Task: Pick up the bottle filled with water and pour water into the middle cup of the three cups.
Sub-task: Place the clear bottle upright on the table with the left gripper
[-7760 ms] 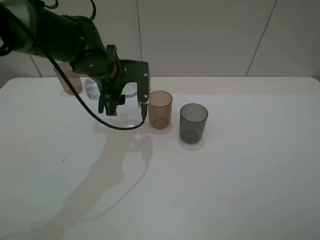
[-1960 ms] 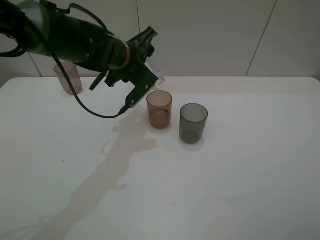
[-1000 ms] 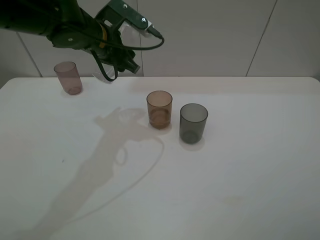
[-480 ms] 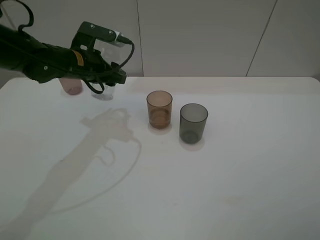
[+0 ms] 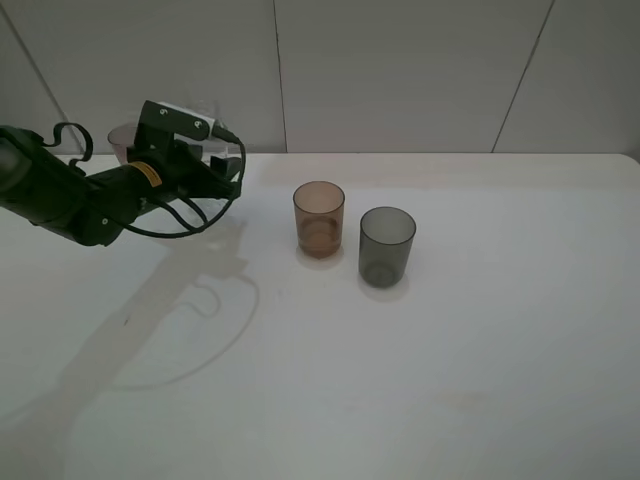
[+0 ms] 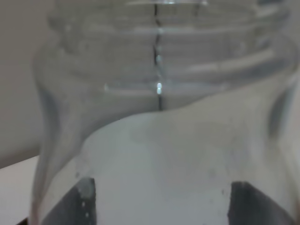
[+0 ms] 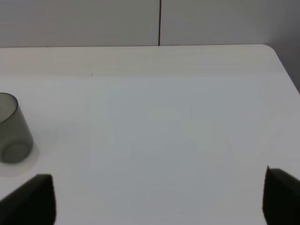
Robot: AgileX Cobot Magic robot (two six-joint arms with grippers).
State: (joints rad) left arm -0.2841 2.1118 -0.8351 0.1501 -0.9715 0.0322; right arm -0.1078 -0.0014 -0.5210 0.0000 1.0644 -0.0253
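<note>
The clear bottle (image 6: 159, 140) fills the left wrist view, its threaded neck up. My left gripper (image 6: 159, 206) is shut on its body, one dark fingertip showing on each side. From the high camera, that gripper (image 5: 215, 170) and the faint bottle (image 5: 218, 155) sit low at the back left of the table. The amber middle cup (image 5: 319, 218) stands upright to their right, with a little liquid at its bottom. Right of it is the dark grey cup (image 5: 387, 245), and the mauve cup (image 5: 120, 136) peeks out behind my left arm. My right gripper (image 7: 159, 201) is open over bare table.
The white table (image 5: 450, 350) runs out to the right and front. The grey cup (image 7: 11, 129) stands at the edge of the right wrist view. A pale panelled wall (image 5: 400, 70) lies right behind the table's back edge.
My left arm has swung the bottle away from above the amber cup, back to the left and down beside the mauve cup. The cups have not moved.
</note>
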